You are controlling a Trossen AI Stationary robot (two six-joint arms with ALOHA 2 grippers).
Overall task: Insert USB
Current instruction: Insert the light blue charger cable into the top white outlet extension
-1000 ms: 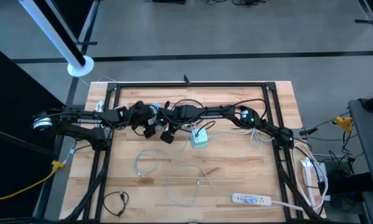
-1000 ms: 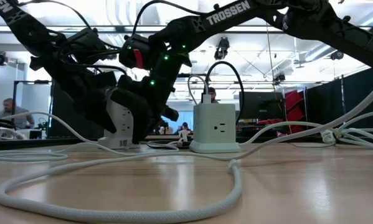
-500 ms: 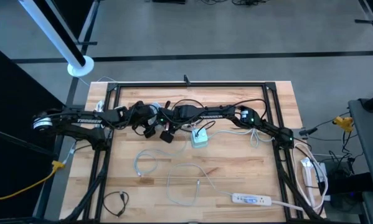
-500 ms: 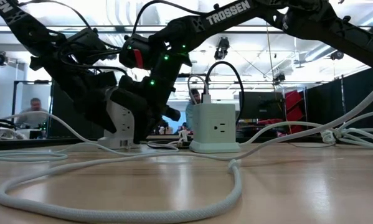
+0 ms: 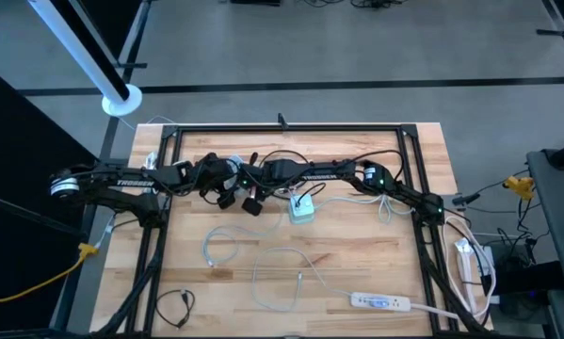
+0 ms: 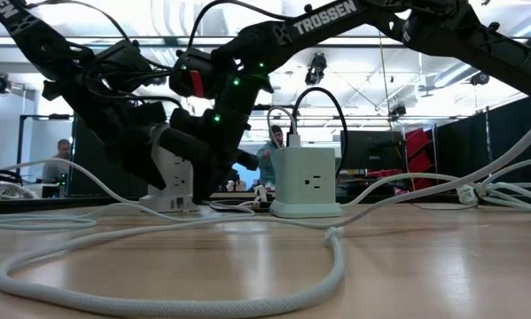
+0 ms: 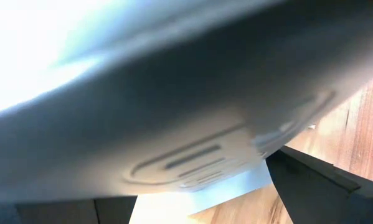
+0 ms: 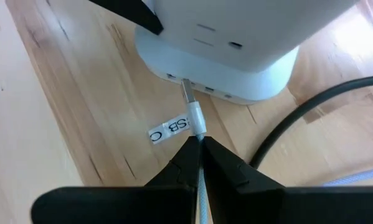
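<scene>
A: The bench (image 5: 376,264) is pale wood with darker grain streaks; the arms are black.

B: The charging cube (image 6: 306,182) is white, like the cable (image 8: 200,186), whose white tag (image 8: 170,129) has black letters.

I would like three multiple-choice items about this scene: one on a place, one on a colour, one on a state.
1. The pale power cube stands on: A the wooden table; B the floor; C a shelf.
2. The USB cable in the right gripper is: A black; B white; C yellow.
3. The right gripper is: A wide open; B shut on the USB cable; C out of view.
Answers: 1 A, its base rests on the wood; 2 B, the right wrist view shows a white cord; 3 B, the fingers meet around the cable.
</scene>
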